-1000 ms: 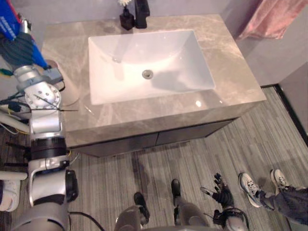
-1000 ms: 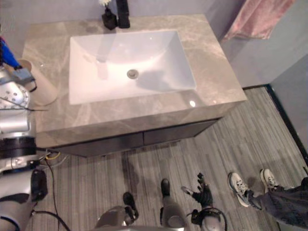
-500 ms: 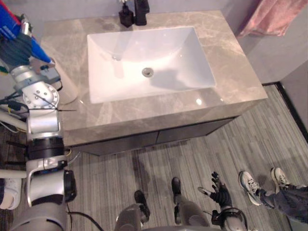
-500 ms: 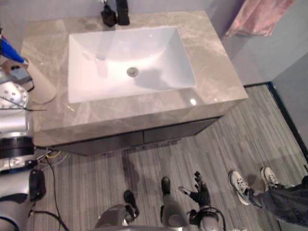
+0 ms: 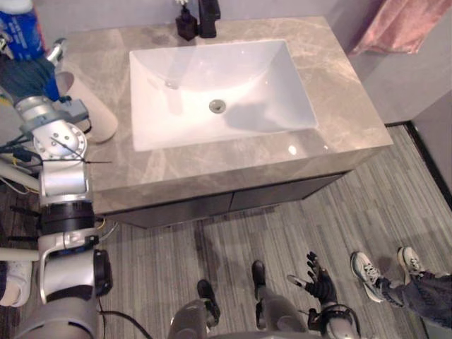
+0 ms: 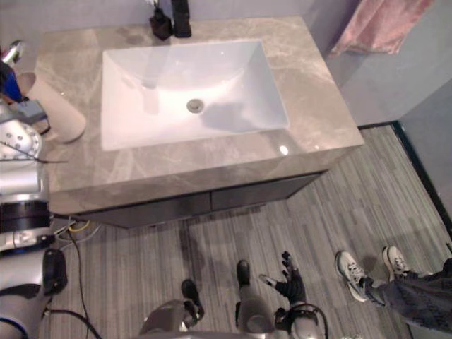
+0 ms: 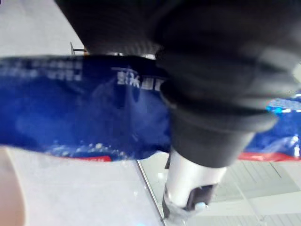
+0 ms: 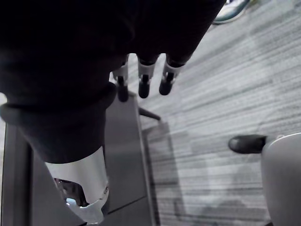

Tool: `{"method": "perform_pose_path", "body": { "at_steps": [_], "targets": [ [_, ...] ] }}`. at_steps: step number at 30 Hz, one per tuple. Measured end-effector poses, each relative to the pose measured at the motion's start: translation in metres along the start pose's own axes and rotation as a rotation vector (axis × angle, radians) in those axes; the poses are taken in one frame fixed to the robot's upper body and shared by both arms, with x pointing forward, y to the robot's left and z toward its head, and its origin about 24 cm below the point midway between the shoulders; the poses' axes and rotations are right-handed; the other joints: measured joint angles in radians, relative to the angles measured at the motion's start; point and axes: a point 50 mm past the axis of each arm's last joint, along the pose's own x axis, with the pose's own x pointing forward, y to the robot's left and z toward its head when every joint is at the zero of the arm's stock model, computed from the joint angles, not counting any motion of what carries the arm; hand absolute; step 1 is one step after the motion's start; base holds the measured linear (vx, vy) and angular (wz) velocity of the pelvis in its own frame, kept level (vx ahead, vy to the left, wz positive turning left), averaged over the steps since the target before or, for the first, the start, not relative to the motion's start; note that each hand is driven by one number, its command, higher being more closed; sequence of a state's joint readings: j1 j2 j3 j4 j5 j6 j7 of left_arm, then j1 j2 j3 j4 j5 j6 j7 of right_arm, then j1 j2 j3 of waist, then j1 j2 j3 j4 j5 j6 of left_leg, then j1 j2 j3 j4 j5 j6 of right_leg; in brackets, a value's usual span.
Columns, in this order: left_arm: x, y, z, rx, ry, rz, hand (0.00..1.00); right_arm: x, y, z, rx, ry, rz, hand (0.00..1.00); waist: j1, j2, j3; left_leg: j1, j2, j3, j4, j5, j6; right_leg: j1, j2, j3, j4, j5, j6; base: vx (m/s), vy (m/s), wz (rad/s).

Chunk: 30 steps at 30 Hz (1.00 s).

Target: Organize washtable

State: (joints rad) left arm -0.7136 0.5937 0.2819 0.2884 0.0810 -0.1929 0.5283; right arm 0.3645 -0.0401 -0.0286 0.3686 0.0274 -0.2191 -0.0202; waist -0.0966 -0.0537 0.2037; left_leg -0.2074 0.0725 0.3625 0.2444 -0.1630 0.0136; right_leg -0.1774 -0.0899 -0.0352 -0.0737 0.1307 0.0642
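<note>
left hand (image 7: 189, 176) spreads open at a glossy blue package (image 7: 70, 113), white print, red edge stripe; right hand (image 5: 319, 284) hangs slack-fingered, empty, above the floor (image 8: 225, 94).

Bright even light, glare on washtable (image 5: 339, 106)

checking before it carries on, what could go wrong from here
The left hand is spread open at a blue pack by the countertop's far left edge; a slip there could send it to the floor. A beige cup sits close beside that arm, so a swing may knock it toward the sink. The right hand hangs open low by the floor, near a person's shoes.
</note>
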Motion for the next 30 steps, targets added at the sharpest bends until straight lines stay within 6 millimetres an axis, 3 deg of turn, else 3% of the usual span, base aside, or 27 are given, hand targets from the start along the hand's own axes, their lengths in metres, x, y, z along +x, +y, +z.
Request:
{"method": "perform_pose_path", "body": {
  "at_steps": [23,30],
  "targets": [
    [-0.017,-0.010,-0.006,-0.064,0.050,0.007,0.00,-0.007,0.005,-0.008,-0.023,0.031,0.029,0.00,0.001,0.033,-0.011,0.014,-0.002,-0.027,0.002,0.002,0.002,0.030,-0.001,-0.024,-0.001,0.000,0.000,0.00,0.003,0.03],
    [-0.027,-0.017,0.005,-0.139,0.029,-0.005,0.00,-0.007,0.008,-0.009,-0.026,0.035,0.043,0.00,0.005,0.037,-0.037,0.021,-0.005,-0.038,-0.001,0.006,0.004,0.042,-0.002,-0.036,-0.002,0.000,0.000,0.00,0.009,0.04]
  ]
}}
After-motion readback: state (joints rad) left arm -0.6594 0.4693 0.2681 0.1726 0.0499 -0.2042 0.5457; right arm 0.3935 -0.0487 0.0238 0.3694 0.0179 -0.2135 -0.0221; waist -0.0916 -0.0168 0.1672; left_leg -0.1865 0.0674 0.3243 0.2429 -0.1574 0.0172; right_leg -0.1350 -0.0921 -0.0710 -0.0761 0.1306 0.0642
